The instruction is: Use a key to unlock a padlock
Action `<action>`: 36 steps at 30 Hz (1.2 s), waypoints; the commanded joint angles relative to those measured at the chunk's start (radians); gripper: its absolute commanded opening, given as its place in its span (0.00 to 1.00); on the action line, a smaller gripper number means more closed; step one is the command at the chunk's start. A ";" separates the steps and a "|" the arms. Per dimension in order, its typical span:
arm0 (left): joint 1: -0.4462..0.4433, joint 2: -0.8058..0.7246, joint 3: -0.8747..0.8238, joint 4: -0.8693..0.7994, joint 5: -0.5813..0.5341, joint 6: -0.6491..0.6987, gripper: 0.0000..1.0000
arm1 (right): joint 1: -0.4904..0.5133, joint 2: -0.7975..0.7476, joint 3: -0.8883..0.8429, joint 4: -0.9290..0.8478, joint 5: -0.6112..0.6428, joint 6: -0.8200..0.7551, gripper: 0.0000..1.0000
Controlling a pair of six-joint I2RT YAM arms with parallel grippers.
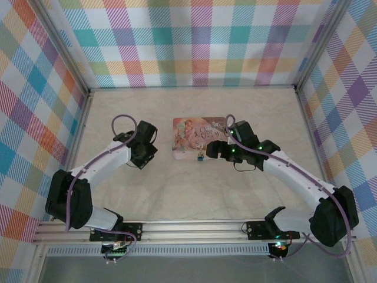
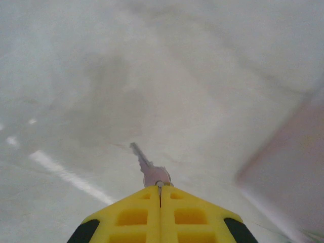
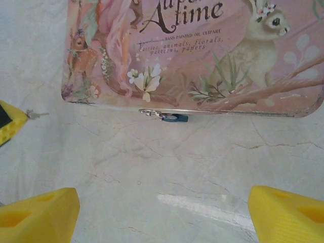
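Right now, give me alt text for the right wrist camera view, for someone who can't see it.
A tiny blue padlock sits at the near edge of a pink illustrated tin box on a pale marble table. The right gripper is open, its yellow fingertips wide apart below.

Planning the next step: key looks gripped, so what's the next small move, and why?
Probably ease the right pincer forward to steady the padlock, which sits at the edge of the tin box ahead of its open jaws; the left pincer is shut on the key.
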 commanded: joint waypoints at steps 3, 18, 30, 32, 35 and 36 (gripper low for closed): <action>0.001 -0.001 0.147 -0.028 0.090 0.098 0.00 | 0.010 -0.051 0.018 0.053 -0.019 -0.034 0.85; -0.086 0.074 0.480 -0.024 0.320 0.161 0.00 | -0.019 -0.166 0.104 0.180 -0.056 -0.254 0.78; -0.146 0.059 0.537 0.010 0.476 0.156 0.00 | -0.141 -0.072 0.182 0.316 -0.486 -0.287 0.53; -0.154 0.061 0.548 0.013 0.498 0.157 0.00 | -0.144 -0.049 0.192 0.333 -0.546 -0.303 0.52; -0.162 0.060 0.556 0.023 0.523 0.159 0.00 | -0.144 -0.014 0.202 0.347 -0.612 -0.322 0.49; -0.164 0.061 0.556 0.028 0.533 0.156 0.00 | -0.144 -0.006 0.202 0.352 -0.624 -0.325 0.49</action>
